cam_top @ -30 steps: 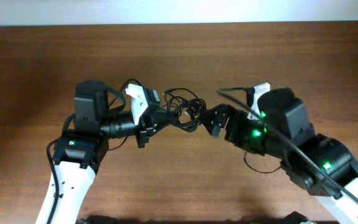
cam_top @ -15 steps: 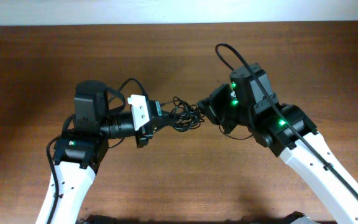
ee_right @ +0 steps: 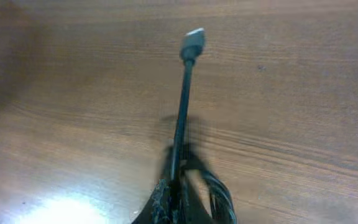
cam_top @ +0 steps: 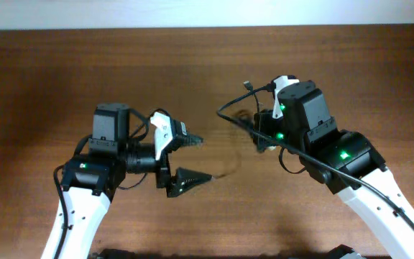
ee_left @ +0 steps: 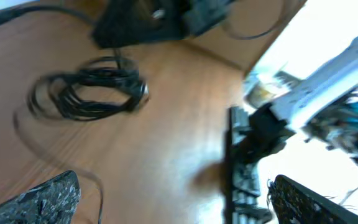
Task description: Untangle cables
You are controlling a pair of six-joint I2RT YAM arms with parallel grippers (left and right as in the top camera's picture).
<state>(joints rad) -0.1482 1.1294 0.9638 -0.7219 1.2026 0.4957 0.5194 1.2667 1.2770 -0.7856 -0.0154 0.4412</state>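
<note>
Overhead, the left claw (cam_top: 205, 157) is seen spread wide, with nothing held between its fingers. The right claw (cam_top: 259, 134) is found apart from it, across a bare stretch of bench (cam_top: 63, 72), and is closed on the cables (ee_left: 89, 93). From the left wrist, these are seen as a blurred bundle of loose loops, ahead of the left claw and off to the left of its gap, hung just under the right claw. One thin strand (ee_left: 99, 193) is trailed from the bundle back toward the left finger. Whether the bundle touches the bench cannot be told. From the right wrist, a single wire (ee_right: 182, 106) is shown pinched between the shut fingertips and stuck straight out beyond them, a plug (ee_right: 193, 40) at its far end; more loops are bunched just right of the fingertips.
</note>
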